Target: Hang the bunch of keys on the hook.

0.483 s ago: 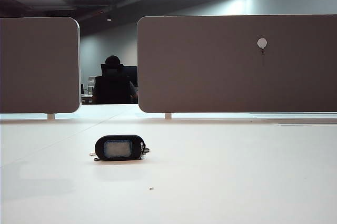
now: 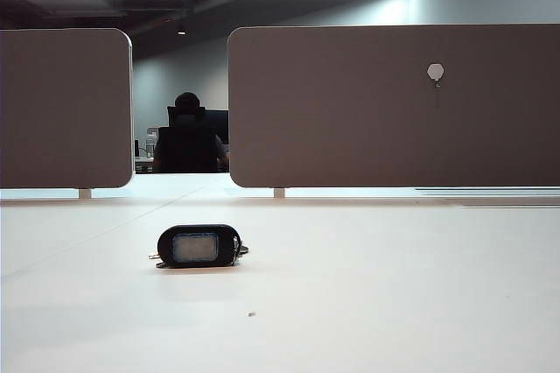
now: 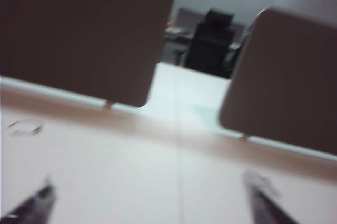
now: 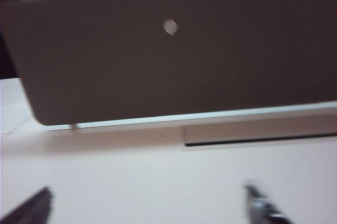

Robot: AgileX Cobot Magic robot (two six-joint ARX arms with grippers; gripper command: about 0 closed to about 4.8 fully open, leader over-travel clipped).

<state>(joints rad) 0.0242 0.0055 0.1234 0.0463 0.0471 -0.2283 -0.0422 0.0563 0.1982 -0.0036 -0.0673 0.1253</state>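
Note:
The bunch of keys (image 2: 199,246), a black oblong fob with a pale window and small metal keys at its ends, stands on its long edge on the white table, left of centre in the exterior view. The hook (image 2: 436,73), a small pale pad with a thin metal hook under it, sticks on the right brown panel (image 2: 394,106); it also shows as a blurred hook (image 4: 170,27) in the right wrist view. Neither arm appears in the exterior view. My left gripper (image 3: 150,197) is open over bare table. My right gripper (image 4: 150,197) is open too, facing the panel, with nothing between its fingers.
A second brown panel (image 2: 66,108) stands at the back left, with a gap between the two panels. Through the gap a person sits in a dark chair (image 2: 188,137). A small speck (image 2: 251,313) lies on the table in front of the keys.

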